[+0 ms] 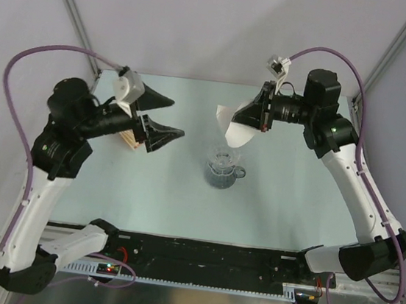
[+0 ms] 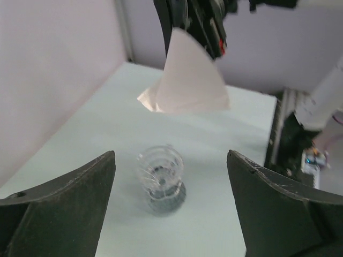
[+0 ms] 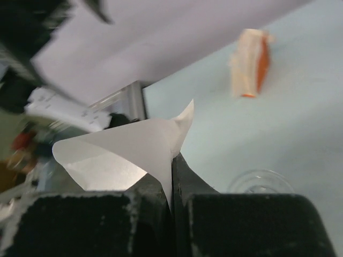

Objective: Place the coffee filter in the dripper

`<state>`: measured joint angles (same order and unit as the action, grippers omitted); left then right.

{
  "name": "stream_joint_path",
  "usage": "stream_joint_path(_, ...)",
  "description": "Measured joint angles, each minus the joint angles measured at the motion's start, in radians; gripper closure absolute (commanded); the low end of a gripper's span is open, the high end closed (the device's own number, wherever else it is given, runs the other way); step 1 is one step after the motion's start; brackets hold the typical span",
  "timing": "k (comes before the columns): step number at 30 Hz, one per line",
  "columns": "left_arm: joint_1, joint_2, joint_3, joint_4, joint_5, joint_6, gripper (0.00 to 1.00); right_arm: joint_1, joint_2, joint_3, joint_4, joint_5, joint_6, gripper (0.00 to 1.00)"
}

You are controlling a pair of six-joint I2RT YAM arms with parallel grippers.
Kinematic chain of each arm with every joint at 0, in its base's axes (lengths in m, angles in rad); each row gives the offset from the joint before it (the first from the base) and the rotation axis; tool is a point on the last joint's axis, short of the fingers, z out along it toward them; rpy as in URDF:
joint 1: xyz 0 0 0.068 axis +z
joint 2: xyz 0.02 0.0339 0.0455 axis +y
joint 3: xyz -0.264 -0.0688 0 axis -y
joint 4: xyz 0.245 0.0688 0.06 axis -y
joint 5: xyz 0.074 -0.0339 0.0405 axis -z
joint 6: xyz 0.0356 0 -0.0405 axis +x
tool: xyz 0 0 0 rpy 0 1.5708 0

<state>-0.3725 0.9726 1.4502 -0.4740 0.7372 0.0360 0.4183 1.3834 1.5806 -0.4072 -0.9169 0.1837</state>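
Note:
The coffee filter (image 1: 234, 128) is a thin white paper cone, partly spread open, hanging in the air just behind and above the dripper (image 1: 224, 169). My right gripper (image 1: 238, 117) is shut on one edge of the coffee filter (image 3: 120, 152), pinching it between its fingertips (image 3: 185, 174). The dripper (image 2: 159, 170) stands upright on a grey glass jug with a handle, a clear grey ribbed cup; only its rim (image 3: 260, 182) shows in the right wrist view. My left gripper (image 1: 178, 118) hovers left of the dripper, open wide and holding nothing. In the left wrist view the filter (image 2: 187, 80) hangs beyond the dripper.
A tan stack in an orange holder (image 1: 126, 137) sits at the table's left, under the left arm, and also shows far off in the right wrist view (image 3: 251, 63). Pale walls close in the back and sides. A black rail (image 1: 197, 259) runs along the near edge.

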Motion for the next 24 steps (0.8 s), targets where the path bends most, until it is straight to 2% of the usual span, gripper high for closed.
stream_joint_path(4,-0.006,0.053,-0.014,-0.088,0.112,0.075,0.13,0.013,0.0,-0.007,0.071,-0.198,0.028,1.0)
stream_joint_path(9,-0.07,0.11,-0.056,-0.208,0.127,0.172,0.13,0.053,0.0,-0.01,0.106,-0.333,0.048,1.0)
stream_joint_path(17,-0.242,0.063,-0.074,-0.271,0.04,0.299,0.15,0.129,0.0,0.017,-0.056,-0.387,-0.083,1.0)
stream_joint_path(24,-0.325,0.089,-0.041,-0.279,-0.085,0.34,0.21,0.182,0.001,0.042,-0.19,-0.37,-0.2,1.0)
